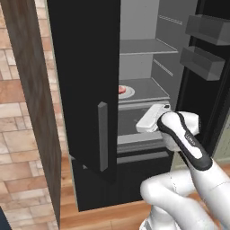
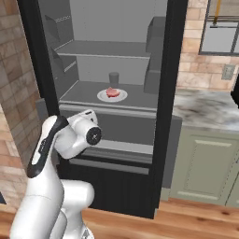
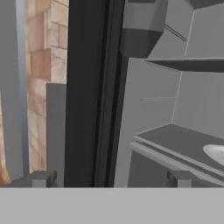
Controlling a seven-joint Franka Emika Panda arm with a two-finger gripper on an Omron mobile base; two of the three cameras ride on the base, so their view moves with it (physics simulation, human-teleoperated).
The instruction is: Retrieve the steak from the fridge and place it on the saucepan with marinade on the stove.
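The fridge [image 2: 168,70] has a smooth black shell with a dull sheen, and its shelves [image 2: 102,49] and bar handle [image 1: 103,134] are matt grey, plastic-looking. The plate [image 2: 112,96] is smooth glossy white; the steak [image 2: 112,92] on it looks moist pink-red. Beside the fridge, rough tan brick wall [image 1: 18,134], a veined marble-like surface [image 2: 205,109], warm wood plank floor [image 2: 186,219].

Black fridge [image 2: 168,93], grey shelves; pink-red steak [image 2: 112,92] on white plate [image 2: 103,97]; marbled counter [image 2: 205,109]
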